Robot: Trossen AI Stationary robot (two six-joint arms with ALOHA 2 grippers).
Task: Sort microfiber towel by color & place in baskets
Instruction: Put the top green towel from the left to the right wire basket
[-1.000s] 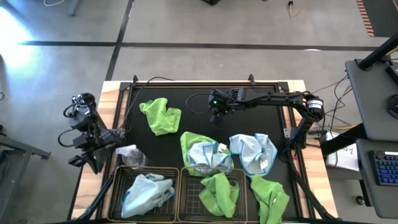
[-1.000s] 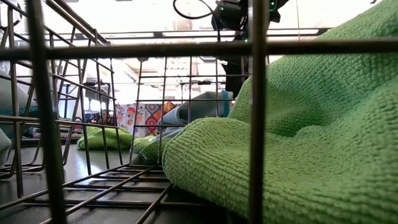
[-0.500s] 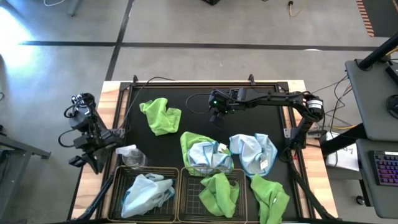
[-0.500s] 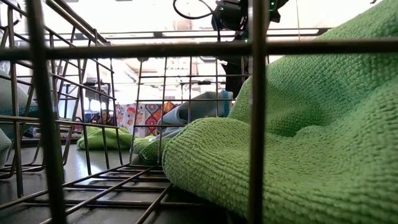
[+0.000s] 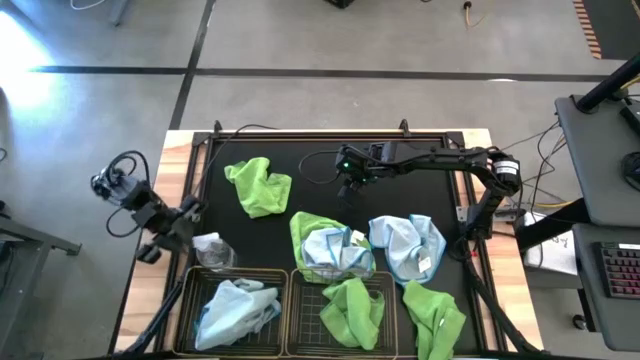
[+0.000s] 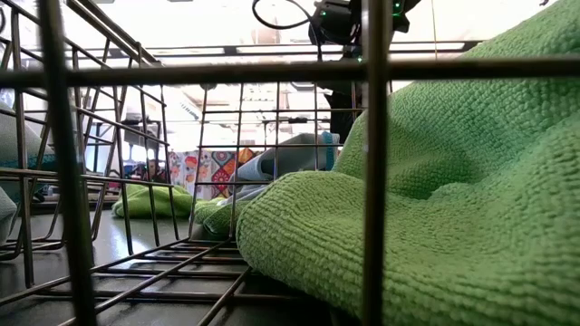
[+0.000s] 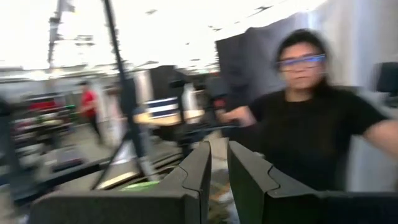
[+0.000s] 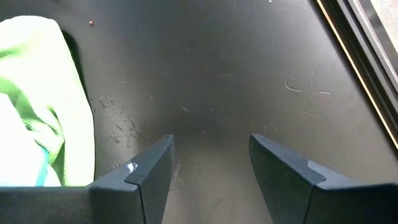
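Right gripper [image 8: 211, 165] wide, empty, over bare mat [image 5: 420, 190]. Left gripper [image 7: 219, 168] narrow, empty, off table edge. 2 baskets: left [image 5: 188, 290] blue towel [image 5: 235, 308], right [image 5: 387, 285] green towel [image 5: 352, 310].

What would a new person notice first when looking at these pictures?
Bright lime green and pale blue towels lie scattered on the black mat, with a mixed pile at the middle. At the near edge, the left basket holds a blue towel and the right basket a green towel.
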